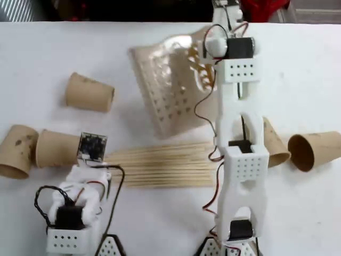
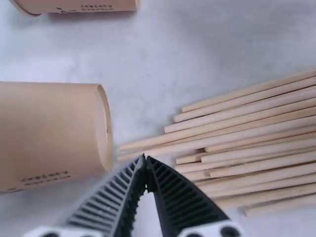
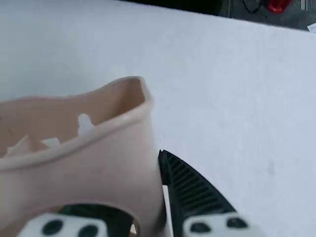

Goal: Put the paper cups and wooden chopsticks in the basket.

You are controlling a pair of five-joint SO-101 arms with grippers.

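Right fingers [image 3: 192,197] straddle the basket [image 3: 98,148] wall; left fingers [image 2: 173,197] meet beside chopsticks [image 2: 247,133]

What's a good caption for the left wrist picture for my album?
Left hand, shut, beside a cup on its side and the chopsticks.

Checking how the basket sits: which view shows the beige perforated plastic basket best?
The high view: the beige perforated plastic basket shows nearly whole, one side behind an arm. The right wrist view gives a close stretch of its rim and wall.
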